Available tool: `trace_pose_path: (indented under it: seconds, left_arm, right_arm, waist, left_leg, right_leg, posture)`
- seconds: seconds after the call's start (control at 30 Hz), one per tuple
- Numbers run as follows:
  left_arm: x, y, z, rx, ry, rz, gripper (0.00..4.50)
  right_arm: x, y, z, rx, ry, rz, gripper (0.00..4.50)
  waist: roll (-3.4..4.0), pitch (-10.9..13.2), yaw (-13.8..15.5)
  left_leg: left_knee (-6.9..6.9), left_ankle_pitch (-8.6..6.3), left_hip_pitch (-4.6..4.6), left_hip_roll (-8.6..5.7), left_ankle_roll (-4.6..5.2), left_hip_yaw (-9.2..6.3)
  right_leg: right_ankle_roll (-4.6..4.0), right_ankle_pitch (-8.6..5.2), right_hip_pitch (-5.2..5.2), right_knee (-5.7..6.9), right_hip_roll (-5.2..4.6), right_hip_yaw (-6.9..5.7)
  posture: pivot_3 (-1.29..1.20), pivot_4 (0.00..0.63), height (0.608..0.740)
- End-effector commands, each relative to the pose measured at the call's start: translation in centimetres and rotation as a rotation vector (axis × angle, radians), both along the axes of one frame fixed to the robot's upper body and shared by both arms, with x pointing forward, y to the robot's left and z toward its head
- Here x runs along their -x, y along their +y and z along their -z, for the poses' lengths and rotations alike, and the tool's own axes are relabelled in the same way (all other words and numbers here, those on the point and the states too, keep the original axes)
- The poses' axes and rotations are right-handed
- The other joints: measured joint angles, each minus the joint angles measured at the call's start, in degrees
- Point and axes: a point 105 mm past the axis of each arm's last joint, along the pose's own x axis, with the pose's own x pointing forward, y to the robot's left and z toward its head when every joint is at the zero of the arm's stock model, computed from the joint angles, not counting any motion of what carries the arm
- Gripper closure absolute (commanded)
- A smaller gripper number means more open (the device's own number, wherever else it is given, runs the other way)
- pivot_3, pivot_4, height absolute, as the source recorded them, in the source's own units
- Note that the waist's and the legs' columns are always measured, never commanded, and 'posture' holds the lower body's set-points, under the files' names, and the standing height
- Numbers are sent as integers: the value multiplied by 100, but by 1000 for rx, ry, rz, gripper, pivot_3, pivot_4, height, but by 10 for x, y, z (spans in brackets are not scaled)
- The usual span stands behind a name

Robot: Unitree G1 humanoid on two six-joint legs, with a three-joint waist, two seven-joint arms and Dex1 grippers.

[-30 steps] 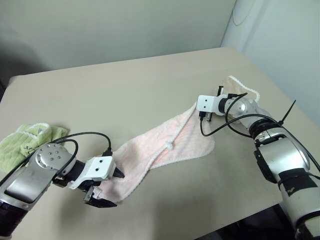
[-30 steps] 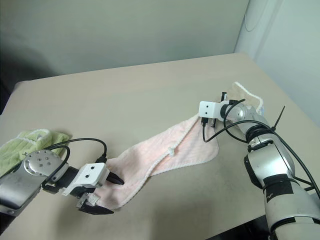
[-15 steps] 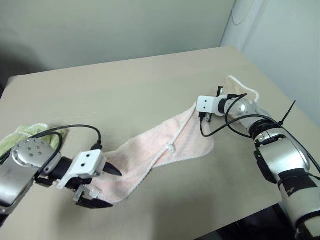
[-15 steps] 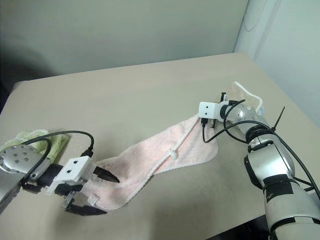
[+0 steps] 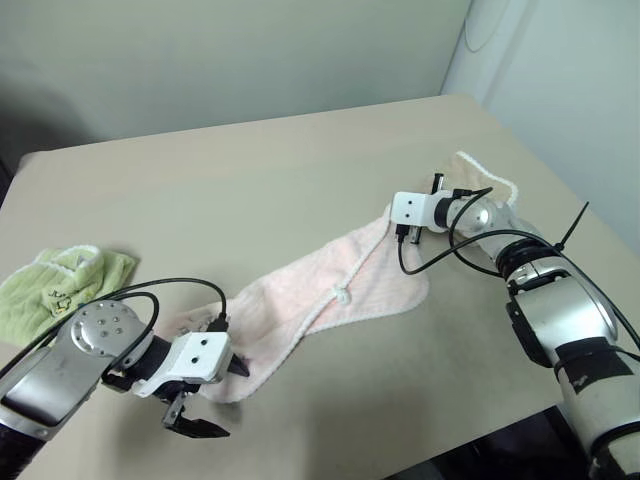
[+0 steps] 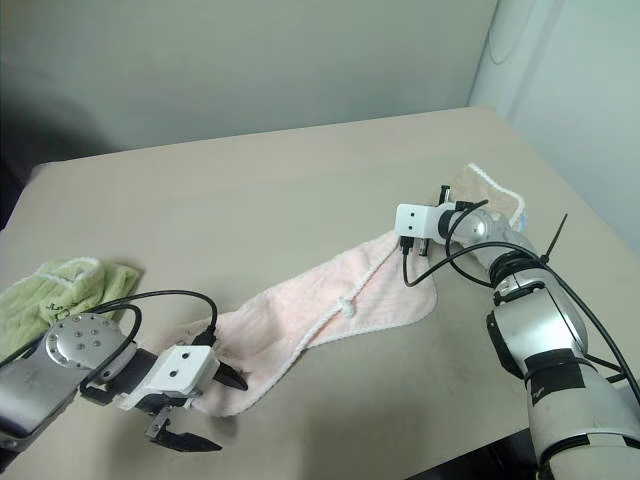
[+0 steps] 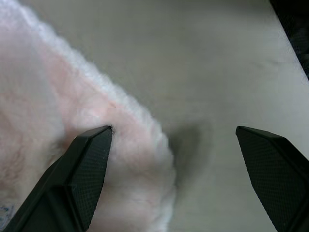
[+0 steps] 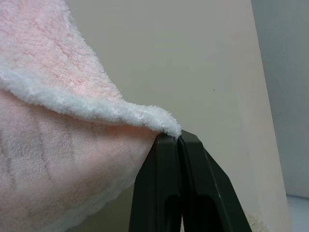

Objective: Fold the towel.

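We see the pink towel [image 5: 330,290] stretched diagonally across the bench [image 5: 250,170], lower left to right of centre. The right end effector [image 8: 179,145] pinches its far corner; the left end effector [image 5: 215,400] spreads wide at its near end, holding nothing.

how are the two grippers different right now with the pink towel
The right gripper is shut, pinching the pink towel at its white-trimmed edge; the left gripper is open, one finger over the towel's near end, holding nothing. The right sits at the far end. Both have black fingers.
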Motion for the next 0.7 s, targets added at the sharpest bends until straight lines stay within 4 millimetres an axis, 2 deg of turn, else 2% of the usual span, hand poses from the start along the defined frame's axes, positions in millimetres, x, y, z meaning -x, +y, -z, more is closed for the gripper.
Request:
trace_pose_path:
  seconds: [0.03, 0.13, 0.33, 0.57, 0.67, 0.7]
  left_arm:
    - [-5, -1, 3, 17, -16, -37, 52]
    - [-3, -2, -4, 38, -14, -37, 52]
    - [-8, 0, -3, 24, -73, -47, 52]
    - [-14, 6, 14, -66, -139, -36, 52]
    - [-13, 7, 18, -70, -134, -38, 600]
    - [-13, 6, 18, -68, -134, -40, 913]
  right_arm:
    - [-1, -1, -12, -40, -33, -8, 4500]
    - [0, -1, -12, -38, -32, -10, 4500]
    - [1, 2, -9, -39, -24, -23, 4500]
    - [2, 5, -8, -39, -18, -32, 4500]
    - [2, 5, -6, -38, -13, -35, 4500]
    - [2, 5, -6, -38, -12, -36, 4500]
  waist:
    - [8, -5, 24]
    - [8, -5, 48]
    - [8, -5, 46]
    - [14, -8, 50]
    - [20, -12, 53]
    - [21, -12, 52]
  left_leg:
    - [2, 0, 0, 0, 0, 0]
    - [10, 2, 2, 0, 3, 0]
    - [6, 2, 1, 0, 2, 0]
    - [6, 3, 6, 0, 2, 0]
    - [7, 3, 20, -1, 3, 0]
    - [6, 3, 26, -1, 3, 0]
  right_leg:
    - [0, 0, 2, 0, 0, 0]
    - [0, 1, 5, 7, -1, 0]
    - [0, 1, 1, 9, 0, -1]
    - [-1, 1, 4, 9, 0, -1]
    - [-1, 1, 21, 10, -1, 0]
    - [-1, 1, 25, 10, -1, 0]
  posture:
    - [0, 150, 740]
    - [0, 150, 740]
    - [0, 150, 740]
    - [0, 150, 740]
    - [0, 150, 740]
    - [0, 150, 740]
